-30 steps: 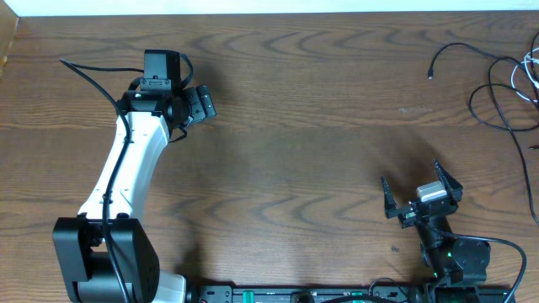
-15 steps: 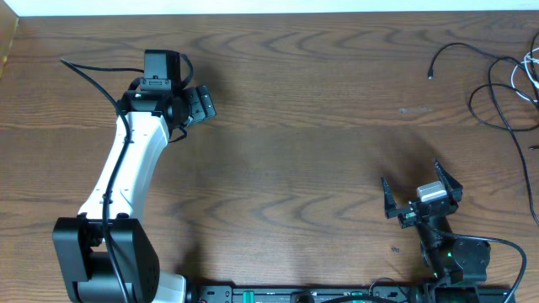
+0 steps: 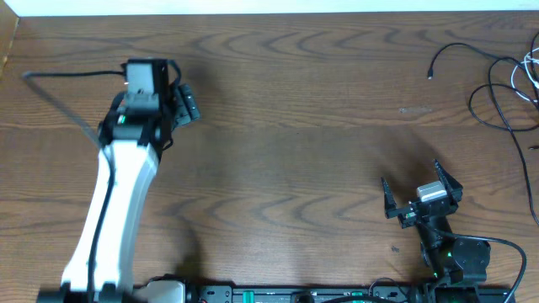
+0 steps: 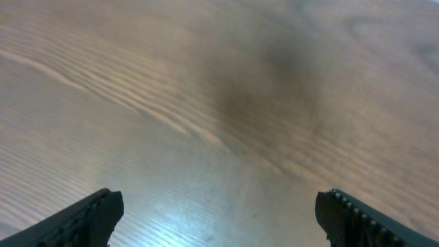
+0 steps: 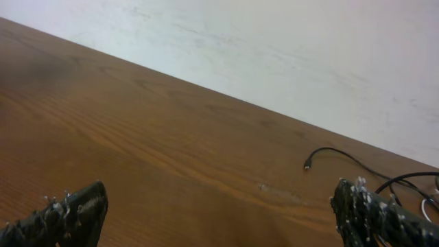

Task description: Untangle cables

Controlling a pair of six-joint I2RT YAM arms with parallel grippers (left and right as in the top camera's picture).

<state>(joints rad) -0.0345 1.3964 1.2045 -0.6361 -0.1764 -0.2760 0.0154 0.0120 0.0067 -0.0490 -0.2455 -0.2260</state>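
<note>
The cables lie in a loose tangle at the table's far right edge: thin black cords, one ending in a small plug, and a white cord running partly out of frame. The right wrist view shows the black cord and its plug far ahead. My right gripper sits low near the front right, well short of the cables, open and empty. My left gripper is far off at the upper left, open over bare wood.
The left arm's own black wire loops out toward the left edge. A pale wall lies beyond the table's far edge. The arm bases and a rail line the front edge.
The left arm has swung to the left and shows motion blur, its wire trailing further left. The right arm and the cables have not moved.
</note>
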